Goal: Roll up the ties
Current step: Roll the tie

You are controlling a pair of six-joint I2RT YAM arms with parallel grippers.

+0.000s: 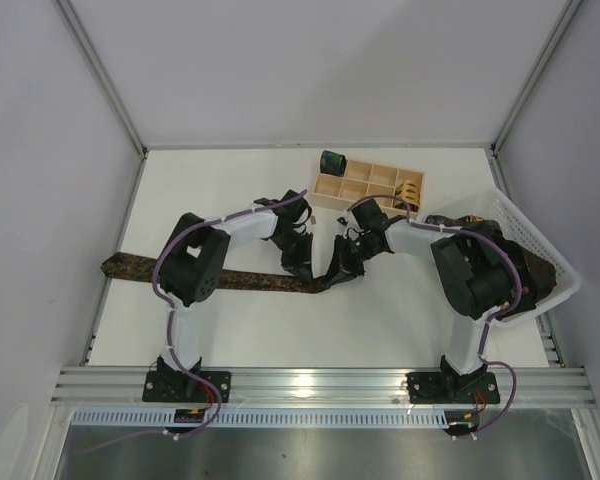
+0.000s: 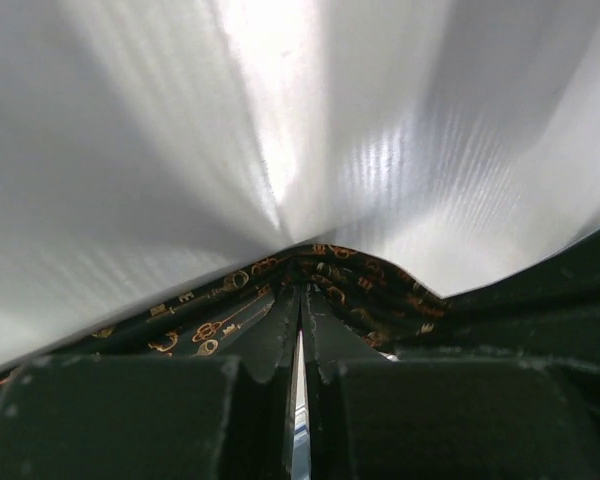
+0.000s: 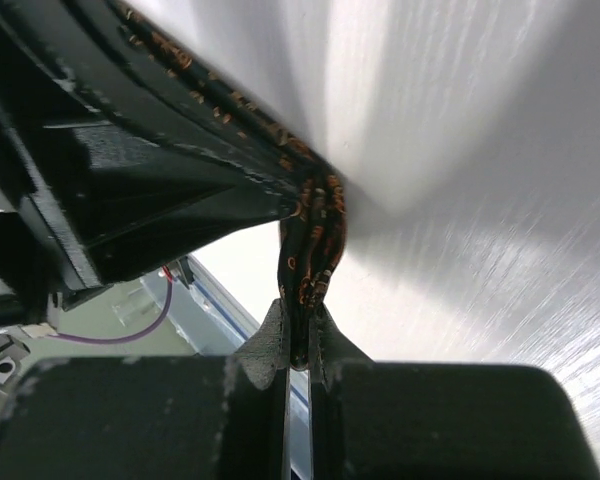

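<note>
1 tie (image 1: 248, 280) is pinched near its end by the left gripper (image 2: 300, 305) and, just beside it, the right gripper (image 3: 298, 338), both closed on the fabric, presumably so rolling can be started. The remainder is laid flat beyond the left gripper.

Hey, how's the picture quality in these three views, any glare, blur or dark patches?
Top external: evenly lit and sharp, hardly any shadow. Left wrist: a bright glare streak washes out the table; the tie pattern is readable, and the near fingers are dark. Right wrist: tilted view, the table is streaky with glare, and its fingers are in shadow.
</note>
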